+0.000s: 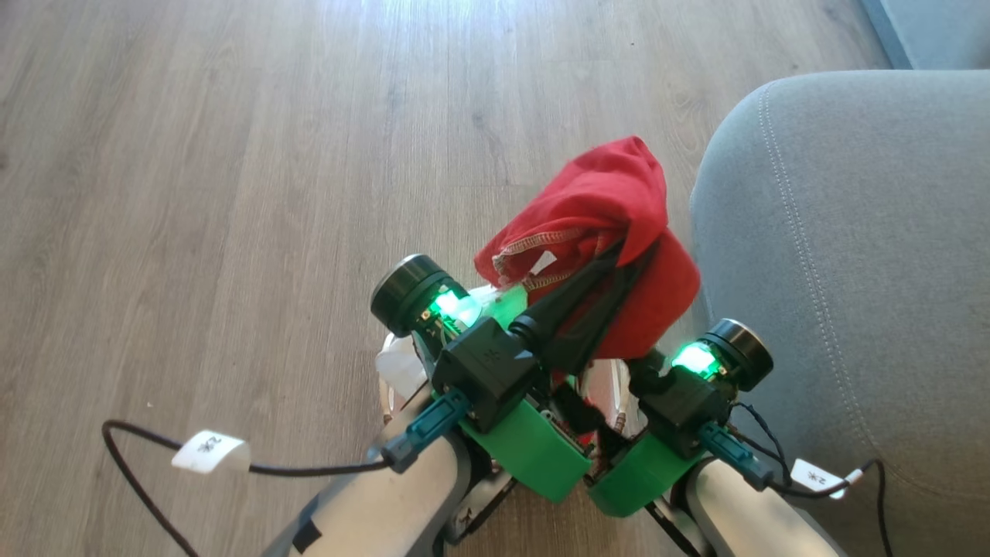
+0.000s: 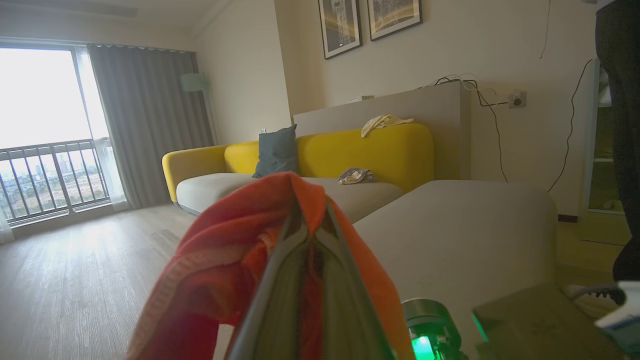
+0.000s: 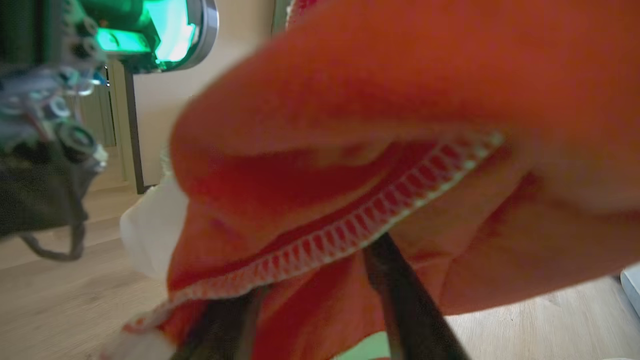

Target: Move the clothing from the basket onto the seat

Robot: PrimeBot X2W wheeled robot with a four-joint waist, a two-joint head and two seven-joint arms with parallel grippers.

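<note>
Red clothing (image 1: 611,193) is hanging bunched over wooden floor (image 1: 232,155), just beside the seat (image 1: 851,232), its long axis lying along the fingers and its peak pointing away from the robot. The left gripper (image 2: 311,220) is clamping it, and the right gripper (image 3: 310,295) is holding its fingers apart underneath.

Pale grey forearms (image 1: 387,503), green wrist shells (image 1: 534,456), black camera blocks (image 1: 487,363), green LEDs (image 1: 456,305). Long dark tapered fingers (image 1: 572,298). Teal plugs (image 1: 425,429), black cables (image 1: 309,469), white tags (image 1: 209,451), print probably numerals.
</note>
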